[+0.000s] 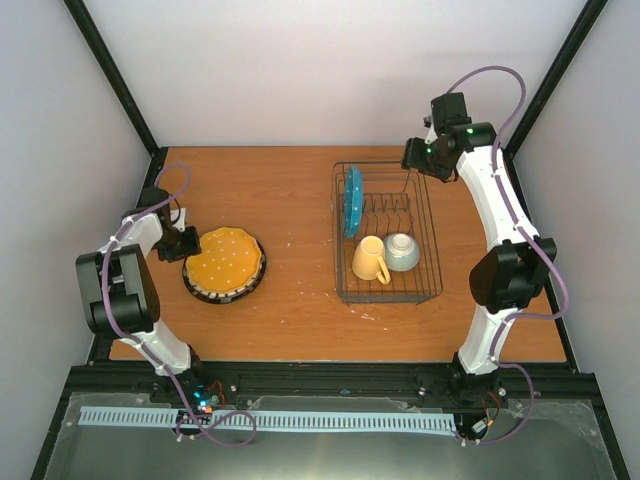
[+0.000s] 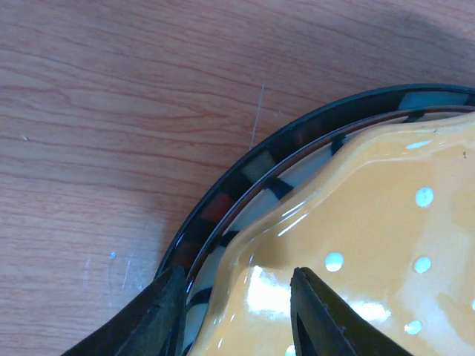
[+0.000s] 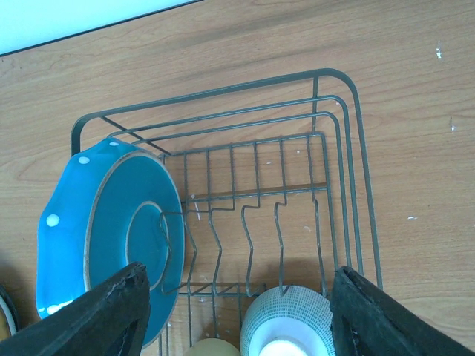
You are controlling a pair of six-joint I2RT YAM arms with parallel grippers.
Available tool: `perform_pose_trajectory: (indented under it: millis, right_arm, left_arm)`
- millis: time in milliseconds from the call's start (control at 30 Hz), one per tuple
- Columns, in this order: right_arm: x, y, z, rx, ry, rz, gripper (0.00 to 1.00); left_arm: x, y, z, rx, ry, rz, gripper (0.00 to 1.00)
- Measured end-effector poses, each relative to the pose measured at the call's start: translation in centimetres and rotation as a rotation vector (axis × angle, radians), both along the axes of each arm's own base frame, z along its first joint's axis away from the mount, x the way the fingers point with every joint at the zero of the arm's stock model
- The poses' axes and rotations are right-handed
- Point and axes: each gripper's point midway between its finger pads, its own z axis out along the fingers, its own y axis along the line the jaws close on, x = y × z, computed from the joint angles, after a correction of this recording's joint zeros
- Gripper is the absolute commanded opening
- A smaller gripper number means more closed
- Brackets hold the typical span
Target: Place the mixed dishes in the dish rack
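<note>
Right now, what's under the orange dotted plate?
Under the orange plate peek the rims of a striped plate and a dark-rimmed plate; their centres are covered.

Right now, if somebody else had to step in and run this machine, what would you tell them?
Left gripper: jaws astride the orange plate rim, grip unclear.
Right gripper: open, empty, above the dish rack.
Done: teal plate upright in a slot; mug and bowl at the rack's near end.
Left: the orange plate, plus the striped plate and dark-rimmed plate stacked beneath it on the table.
</note>
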Motion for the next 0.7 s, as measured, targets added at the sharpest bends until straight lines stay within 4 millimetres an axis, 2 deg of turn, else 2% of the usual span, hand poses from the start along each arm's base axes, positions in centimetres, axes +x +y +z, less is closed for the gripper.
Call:
perform_pose_trajectory:
  millis: [67, 233, 467, 700]
  right_arm:
    - [0.0, -0.1, -0.1, 0.003, 0.002, 0.001, 0.66]
    - [0.0, -0.2, -0.4, 0.014, 0.01, 0.008, 0.66]
    - [0.3, -0.5, -0.3, 0.034, 0.003, 0.01, 0.66]
    - [0.4, -0.8, -0.2, 0.04, 0.0, 0.007, 0.66]
  left_arm:
    - [-0.1, 0.2, 0.1, 0.013, 0.002, 0.003, 0.4]
    - [-0.6, 1.0, -0.3, 0.004, 0.006, 0.027, 0.24]
    - [-1.3, 0.4, -0.8, -0.034, 0.021, -0.003, 0.03]
    - [-1.1, -0.2, -0.9, -0.08, 0.041, -0.011, 0.01]
